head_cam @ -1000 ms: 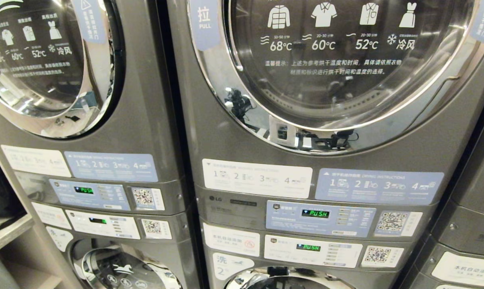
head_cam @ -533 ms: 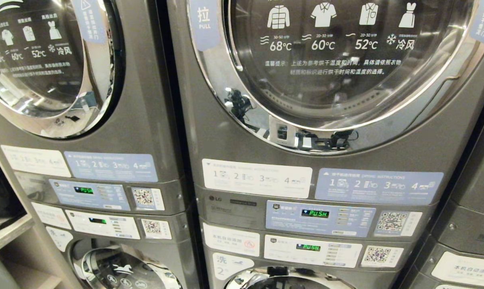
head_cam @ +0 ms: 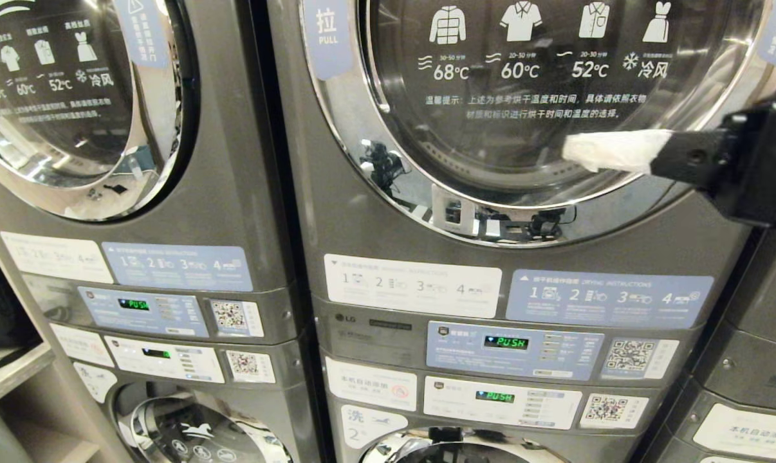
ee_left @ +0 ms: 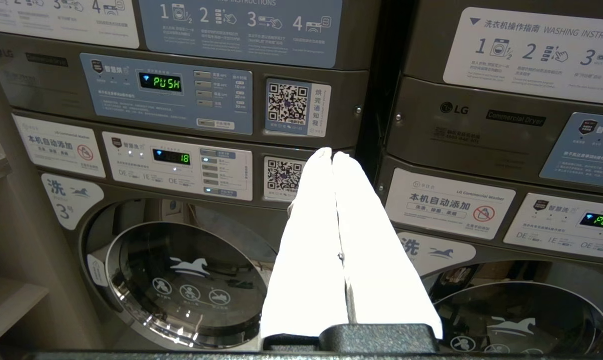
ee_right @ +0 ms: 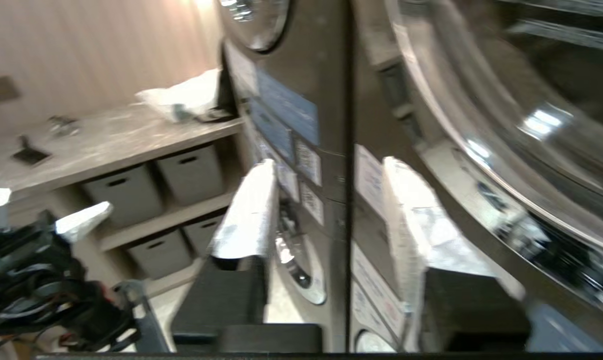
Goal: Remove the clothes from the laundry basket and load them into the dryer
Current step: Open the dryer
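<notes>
A robot faces a row of stacked grey laundry machines, each with a dryer above and a washer below. The dryer (head_cam: 529, 122) directly ahead has a round, chrome-ringed glass door (head_cam: 542, 96) that is closed, printed with garment icons and temperatures, with a blue "PULL" label at its left rim. Below the door sit instruction stickers and a control panel (head_cam: 513, 347) whose green display reads "PUSH". The right gripper (head_cam: 613, 151) reaches in from the right edge of the head view, level with the lower right part of the door glass; its white-wrapped fingers (ee_right: 251, 210) stand apart with nothing between them. The left gripper (ee_left: 331, 160) hangs low in front of the neighbouring machines' panels, its white fingers pressed together and empty. The laundry basket and the clothes cannot be seen in any view. To the left of the machines, a wooden shelf (ee_right: 106, 145) carries a pale bundle and grey storage bins (ee_right: 156, 185) underneath.
</notes>
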`<state>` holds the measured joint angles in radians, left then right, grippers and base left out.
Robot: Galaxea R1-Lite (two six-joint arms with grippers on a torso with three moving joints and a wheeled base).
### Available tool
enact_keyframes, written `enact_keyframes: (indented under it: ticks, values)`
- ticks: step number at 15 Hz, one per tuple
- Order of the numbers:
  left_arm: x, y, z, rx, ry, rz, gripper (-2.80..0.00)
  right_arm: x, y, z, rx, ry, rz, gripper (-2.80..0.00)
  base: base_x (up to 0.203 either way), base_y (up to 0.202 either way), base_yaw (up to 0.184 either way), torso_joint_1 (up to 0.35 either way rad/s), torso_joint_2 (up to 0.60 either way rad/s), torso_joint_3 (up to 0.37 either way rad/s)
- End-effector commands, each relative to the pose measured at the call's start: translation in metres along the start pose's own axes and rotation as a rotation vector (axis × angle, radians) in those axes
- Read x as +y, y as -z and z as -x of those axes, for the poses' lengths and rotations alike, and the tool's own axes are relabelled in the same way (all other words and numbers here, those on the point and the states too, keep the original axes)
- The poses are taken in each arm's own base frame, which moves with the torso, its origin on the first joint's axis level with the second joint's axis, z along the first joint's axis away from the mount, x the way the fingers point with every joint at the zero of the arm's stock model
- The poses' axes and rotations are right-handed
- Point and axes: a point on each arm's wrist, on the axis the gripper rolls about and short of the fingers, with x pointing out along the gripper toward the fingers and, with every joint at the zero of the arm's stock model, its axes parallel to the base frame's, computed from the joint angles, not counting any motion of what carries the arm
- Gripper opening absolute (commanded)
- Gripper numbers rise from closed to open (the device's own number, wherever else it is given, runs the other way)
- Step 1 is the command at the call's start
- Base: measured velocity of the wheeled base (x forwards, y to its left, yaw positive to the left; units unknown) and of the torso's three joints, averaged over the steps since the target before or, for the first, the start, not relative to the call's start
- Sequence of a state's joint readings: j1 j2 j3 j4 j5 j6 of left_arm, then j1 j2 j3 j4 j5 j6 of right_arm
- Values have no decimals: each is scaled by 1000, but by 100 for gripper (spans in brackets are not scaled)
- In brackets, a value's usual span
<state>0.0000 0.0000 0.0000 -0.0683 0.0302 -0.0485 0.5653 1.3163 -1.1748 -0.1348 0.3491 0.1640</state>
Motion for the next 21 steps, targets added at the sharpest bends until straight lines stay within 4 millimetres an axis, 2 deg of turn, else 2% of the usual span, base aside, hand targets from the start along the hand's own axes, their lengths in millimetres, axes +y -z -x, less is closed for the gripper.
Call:
enact_keyframes:
  ticks: [1, 3, 6, 8, 10, 17, 19, 21]
  values:
    - [0, 6, -1, 19, -1, 0, -280, 1, 9, -37, 58, -54, -13, 0, 0, 0, 0, 0, 0, 0]
    - [0, 6, -1, 19, -1, 0, -280, 9, 10, -50, 23, -79, 13, 0, 0, 0, 0, 0, 0, 0]
    - [0, 6, -1, 19, -1, 0, -280, 24, 8, -84, -186, 34, 56, 0, 0, 0, 0, 0, 0, 0]
    - [0, 6, -1, 19, -1, 0, -280, 33, 17, -111, -300, 96, 159, 0, 0, 0, 0, 0, 0, 0]
    - [0, 6, -1, 19, -1, 0, -280, 40, 32, -131, -291, 104, 237, 0, 0, 0, 0, 0, 0, 0]
    - [0, 6, -1, 19, -1, 0, -280, 33, 46, -201, -328, 239, 283, 0, 0, 0, 0, 0, 0, 0]
    - [0, 6, -1, 19, -1, 0, -280, 31, 42, -216, -362, 242, 278, 0, 0, 0, 0, 0, 0, 0]
    - [0, 6, -1, 19, -1, 0, -280, 19, 33, -223, -362, 251, 273, 0, 0, 0, 0, 0, 0, 0]
